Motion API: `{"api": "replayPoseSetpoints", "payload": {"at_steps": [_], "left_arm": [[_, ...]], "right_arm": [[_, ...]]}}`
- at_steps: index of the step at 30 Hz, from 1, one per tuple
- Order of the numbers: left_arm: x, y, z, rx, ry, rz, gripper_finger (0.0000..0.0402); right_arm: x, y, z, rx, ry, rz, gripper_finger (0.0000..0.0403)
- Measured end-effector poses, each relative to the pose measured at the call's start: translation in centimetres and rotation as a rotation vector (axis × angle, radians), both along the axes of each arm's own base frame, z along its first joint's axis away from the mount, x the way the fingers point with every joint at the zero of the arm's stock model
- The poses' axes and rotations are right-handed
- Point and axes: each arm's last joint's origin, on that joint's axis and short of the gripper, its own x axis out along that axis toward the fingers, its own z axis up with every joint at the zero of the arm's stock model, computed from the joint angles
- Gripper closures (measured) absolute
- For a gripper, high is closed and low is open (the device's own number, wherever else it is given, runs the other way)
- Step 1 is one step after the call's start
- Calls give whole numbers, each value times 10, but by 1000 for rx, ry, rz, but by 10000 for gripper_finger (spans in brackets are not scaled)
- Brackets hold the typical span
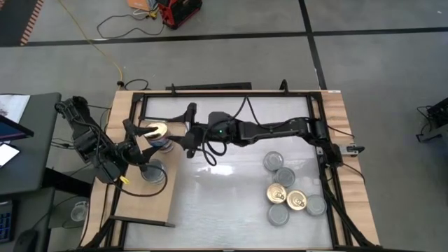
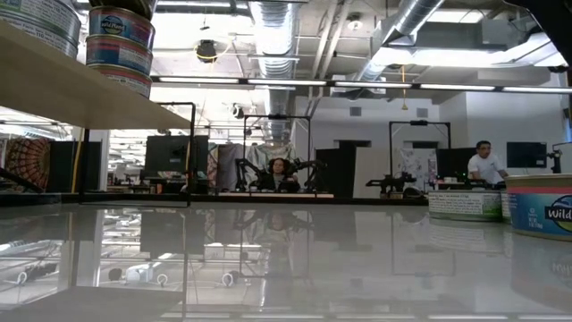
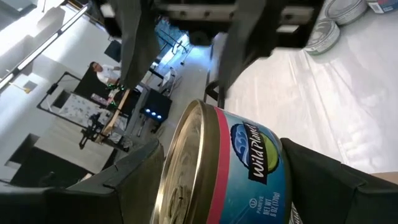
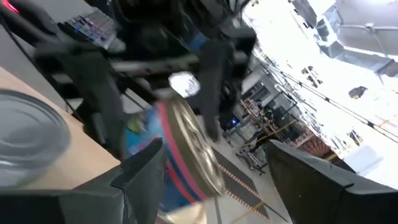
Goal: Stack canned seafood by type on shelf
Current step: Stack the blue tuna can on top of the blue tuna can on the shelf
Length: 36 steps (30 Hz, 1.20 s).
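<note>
A: Beyond the white table [image 1: 231, 203] lies grey concrete floor with cables; the low view looks into a workshop where a seated person [image 2: 483, 164] shows far off.

B: And the shelf?

A: A light wooden board [image 1: 143, 203] in a thin black frame sits at the table's left end. On it stands a stack of tins [image 2: 120, 45], with a silver-topped tin [image 1: 152, 171] just beside.

B: Where are the grippers?

A: Both meet above that stack. The left gripper [image 1: 138, 140] pinches a tilted gold-topped tin [image 1: 157, 130] with a blue and pink label. The right gripper [image 1: 187, 115], fingers spread, straddles that same tin from the other side; contact is unclear.

B: Other tins?

A: Six loose tins [image 1: 288, 189] cluster on the table's right, gold and silver tops mixed.
</note>
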Motion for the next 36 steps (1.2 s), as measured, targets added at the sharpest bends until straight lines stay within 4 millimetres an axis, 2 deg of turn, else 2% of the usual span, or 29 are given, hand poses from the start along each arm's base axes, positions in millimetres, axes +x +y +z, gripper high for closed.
{"api": "replayPoseSetpoints", "payload": {"at_steps": [14, 23, 29, 36], "left_arm": [[0, 0, 1, -1, -14, 10, 103], [0, 0, 1, 2, -14, 11, 103], [0, 0, 1, 1, -17, 12, 105], [0, 0, 1, 2, -20, 15, 106]], "right_arm": [[0, -27, -1, -4, 7, -12, 97], [1, -27, -5, -1, 42, 17, 97], [1, -24, -6, -20, 50, 141, 97], [0, -33, -5, -43, 41, 90, 97]]}}
